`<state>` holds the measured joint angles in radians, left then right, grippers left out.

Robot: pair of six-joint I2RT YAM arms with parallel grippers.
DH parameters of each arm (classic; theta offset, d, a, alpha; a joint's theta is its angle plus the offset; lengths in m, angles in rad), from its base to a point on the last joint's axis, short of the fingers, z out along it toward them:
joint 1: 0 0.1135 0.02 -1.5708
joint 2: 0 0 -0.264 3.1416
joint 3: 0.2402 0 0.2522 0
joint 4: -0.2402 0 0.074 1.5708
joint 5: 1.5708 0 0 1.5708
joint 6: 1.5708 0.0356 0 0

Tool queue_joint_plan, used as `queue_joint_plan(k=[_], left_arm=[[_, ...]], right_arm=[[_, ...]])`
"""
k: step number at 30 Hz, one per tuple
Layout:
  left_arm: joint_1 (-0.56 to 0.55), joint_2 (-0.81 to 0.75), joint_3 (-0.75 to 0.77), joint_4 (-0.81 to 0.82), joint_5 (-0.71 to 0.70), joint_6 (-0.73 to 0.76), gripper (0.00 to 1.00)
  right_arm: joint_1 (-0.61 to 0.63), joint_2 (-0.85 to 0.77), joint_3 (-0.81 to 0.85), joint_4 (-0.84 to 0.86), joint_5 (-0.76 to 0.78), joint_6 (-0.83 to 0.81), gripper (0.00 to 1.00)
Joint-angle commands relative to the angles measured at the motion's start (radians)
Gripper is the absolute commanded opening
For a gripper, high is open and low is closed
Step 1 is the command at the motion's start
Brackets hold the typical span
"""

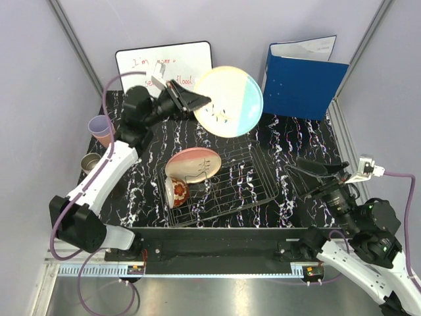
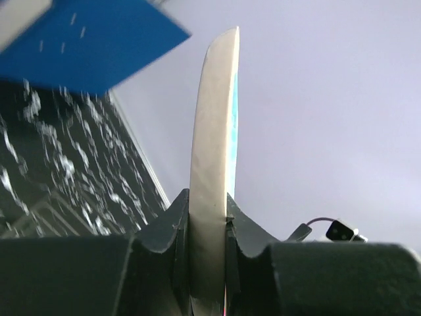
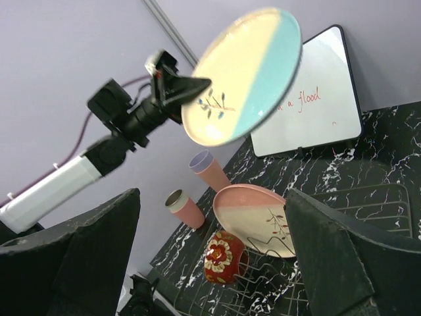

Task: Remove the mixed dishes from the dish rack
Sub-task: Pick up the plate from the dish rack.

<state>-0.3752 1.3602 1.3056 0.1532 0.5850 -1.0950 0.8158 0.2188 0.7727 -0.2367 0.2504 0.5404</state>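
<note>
Roughly midway, that is how you should read the unloading. Your left claw (image 1: 199, 100) is clamped on the rim of one plate (image 1: 230, 100), which hangs tilted in the air over the back of the bench (image 1: 296, 135), near the whiteboard (image 1: 138, 56) and well clear of the rack (image 1: 253, 181). It is out of the rack but not yet set down anywhere, so count that dish as half done.

A lavender tumbler (image 1: 100, 128) and a second tumbler (image 1: 90, 162) stand on the bench left of the rack, near each other. You can judge those as unloaded.

What remains in the rack is a second plate (image 1: 192, 164), leaning at the rack's left end, and a small bowl (image 1: 177, 192) tipped on its side just in front of it. Whether the two touch you cannot tell from above. Your right claw (image 1: 308, 172) hovers just right of the rack, jaws wide apart with nothing between them.

The held plate is round, its face half cream and half pale blue, with a thin twig drawing near the middle. From the left wrist you see it edge-on: a thin, slightly curved rim pinched between both pads. It looks glossy and probably slippery, and the hold covers only a narrow strip of rim. The second plate is pink and cream with a similar twig.
</note>
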Motion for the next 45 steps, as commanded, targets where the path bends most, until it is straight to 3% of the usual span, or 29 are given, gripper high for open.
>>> queue_joint_plan(k=[1, 5, 20, 24, 32, 38, 45], left_arm=[[-0.043, -0.101, -0.083, 0.404, 0.068, -0.255, 0.00], [-0.080, -0.151, -0.210, 0.566, 0.062, -0.348, 0.00], [-0.186, -0.237, -0.313, 0.485, 0.049, -0.250, 0.00], [-0.185, -0.245, -0.321, 0.448, 0.032, -0.218, 0.00], [-0.122, -0.191, -0.247, 0.407, -0.008, -0.209, 0.00], [-0.093, -0.107, -0.238, 0.459, 0.010, -0.246, 0.00], [-0.111, -0.122, -0.292, 0.519, 0.030, -0.266, 0.00]], right_arm=[[-0.004, 0.004, -0.019, 0.028, 0.029, 0.012, 0.98], [-0.004, 0.040, -0.024, 0.043, 0.044, 0.020, 0.98], [-0.006, 0.297, 0.034, 0.214, 0.023, 0.035, 0.97], [-0.004, 0.288, 0.039, 0.261, 0.009, 0.033, 0.96], [-0.004, 0.197, 0.036, 0.146, 0.044, 0.047, 0.96], [-0.004, 0.194, 0.048, 0.117, 0.049, 0.035, 0.96], [-0.003, 0.267, 0.046, 0.143, 0.049, 0.021, 0.96]])
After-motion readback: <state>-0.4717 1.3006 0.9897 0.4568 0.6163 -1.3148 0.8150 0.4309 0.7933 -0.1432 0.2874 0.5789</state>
